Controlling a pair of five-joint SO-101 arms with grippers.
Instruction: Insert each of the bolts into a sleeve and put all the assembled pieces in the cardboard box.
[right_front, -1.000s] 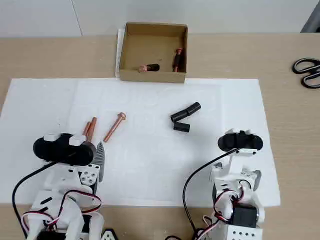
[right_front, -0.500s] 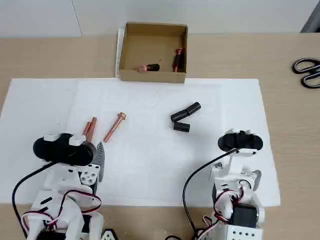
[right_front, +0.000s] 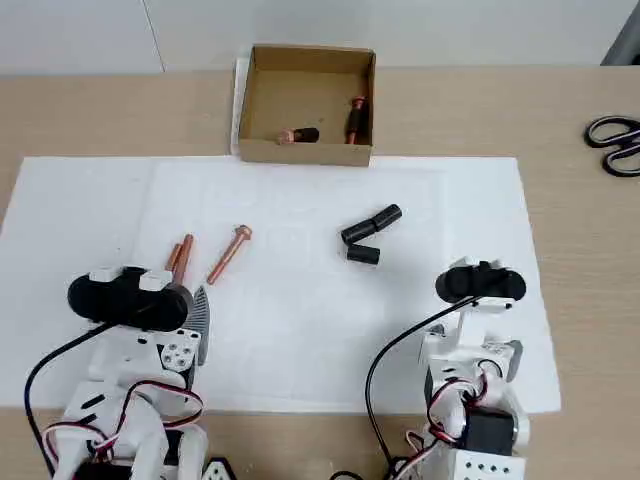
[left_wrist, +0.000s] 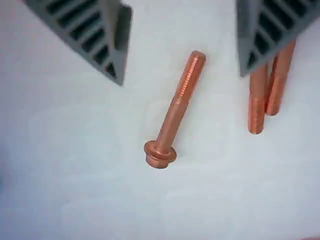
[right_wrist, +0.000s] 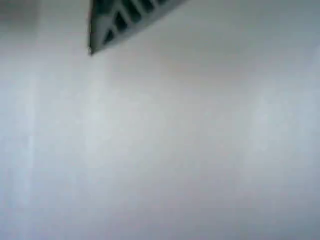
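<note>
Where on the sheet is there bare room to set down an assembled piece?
Bare: the white sheet between the left arm and right arm, the strip between bolts and sleeves, and right of the sleeves up to the sheet's edge. Crowded: the three bolts just ahead of the left arm, and the sleeve cluster.

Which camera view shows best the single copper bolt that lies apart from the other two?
The left wrist view: the single bolt lies close, with head and thread clear. The high view shows it small, right of the bolt pair. The right wrist view faces white sheet.
</note>
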